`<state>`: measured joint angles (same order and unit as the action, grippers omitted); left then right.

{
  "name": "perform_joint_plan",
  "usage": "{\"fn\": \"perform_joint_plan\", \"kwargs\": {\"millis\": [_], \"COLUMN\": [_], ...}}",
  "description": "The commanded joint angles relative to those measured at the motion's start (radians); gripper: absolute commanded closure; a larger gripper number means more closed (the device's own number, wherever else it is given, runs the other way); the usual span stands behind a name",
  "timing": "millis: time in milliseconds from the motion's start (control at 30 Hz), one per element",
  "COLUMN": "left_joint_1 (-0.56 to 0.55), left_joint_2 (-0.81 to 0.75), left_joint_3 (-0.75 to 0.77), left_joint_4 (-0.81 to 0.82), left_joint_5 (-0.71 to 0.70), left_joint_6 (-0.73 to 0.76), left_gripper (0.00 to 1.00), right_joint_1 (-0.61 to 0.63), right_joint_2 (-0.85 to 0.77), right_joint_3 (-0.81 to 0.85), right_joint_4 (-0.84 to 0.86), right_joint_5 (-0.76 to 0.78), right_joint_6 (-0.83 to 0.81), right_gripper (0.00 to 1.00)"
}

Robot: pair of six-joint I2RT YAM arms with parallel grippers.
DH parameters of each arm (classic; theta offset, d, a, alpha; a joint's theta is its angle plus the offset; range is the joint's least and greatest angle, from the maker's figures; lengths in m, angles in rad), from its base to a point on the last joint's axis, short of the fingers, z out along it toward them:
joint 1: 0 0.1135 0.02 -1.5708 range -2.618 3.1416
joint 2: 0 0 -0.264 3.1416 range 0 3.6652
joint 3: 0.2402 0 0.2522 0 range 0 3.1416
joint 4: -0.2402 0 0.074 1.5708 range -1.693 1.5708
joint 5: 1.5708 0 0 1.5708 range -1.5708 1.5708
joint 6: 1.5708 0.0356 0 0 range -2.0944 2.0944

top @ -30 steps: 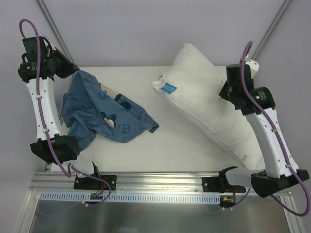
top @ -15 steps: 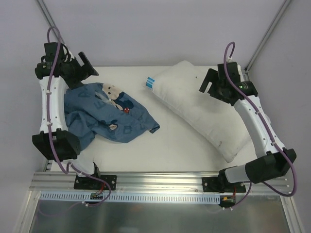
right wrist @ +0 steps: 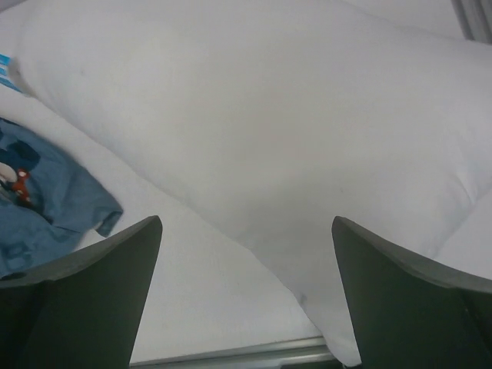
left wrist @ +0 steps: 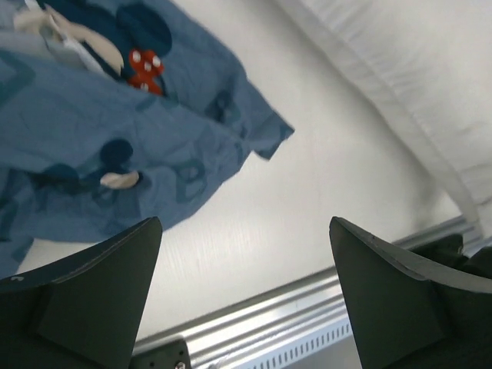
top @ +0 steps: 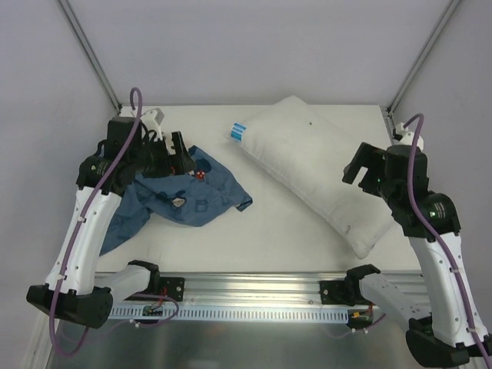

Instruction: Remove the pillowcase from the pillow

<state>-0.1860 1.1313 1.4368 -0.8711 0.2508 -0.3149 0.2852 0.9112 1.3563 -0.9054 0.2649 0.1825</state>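
Observation:
The blue printed pillowcase (top: 192, 196) lies crumpled on the left of the table, fully apart from the pillow. The plump white pillow (top: 307, 165) lies flat and diagonal on the right, its blue-striped tag (top: 238, 131) at the far-left end. My left gripper (top: 179, 154) hovers over the pillowcase's far edge, open and empty. In the left wrist view the pillowcase (left wrist: 115, 115) is at upper left and bare table shows between the jaws of the gripper (left wrist: 244, 223). My right gripper (top: 358, 167) hangs open above the pillow's right part. The right wrist view shows the pillow (right wrist: 269, 115) below the gripper (right wrist: 246, 223).
An aluminium rail (top: 254, 288) runs along the near table edge, also in the left wrist view as the rail (left wrist: 307, 307). Slanted frame posts (top: 88, 54) stand at the back corners. White table surface (top: 261, 231) lies between pillowcase and pillow.
Both grippers went from shut to open, dropping the pillowcase and the pillow. The pillow settled flat. Both arms have since swung in toward the near side.

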Motion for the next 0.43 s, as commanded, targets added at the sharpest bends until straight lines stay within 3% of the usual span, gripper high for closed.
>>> {"fn": "perform_joint_plan", "kwargs": {"millis": [0, 133, 400], "left_joint_1": [-0.016, -0.021, -0.023], "left_joint_2": [-0.096, -0.218, -0.315], "left_joint_3": [-0.161, -0.314, -0.458], "left_joint_4": [0.053, 0.084, 0.106], "left_joint_5": [-0.005, 0.011, 0.05], "left_joint_6": [0.011, -0.033, -0.066], "left_gripper": [0.09, 0.08, 0.08], "right_joint_1": [-0.003, -0.001, -0.003], "right_joint_2": [-0.086, -0.231, -0.27], "right_joint_3": [-0.095, -0.229, -0.322], "right_joint_4": [-0.095, -0.098, -0.09], "right_joint_5": [0.077, 0.093, 0.074], "right_joint_6": [-0.051, -0.034, 0.005], "right_gripper": [0.04, 0.04, 0.04]}}
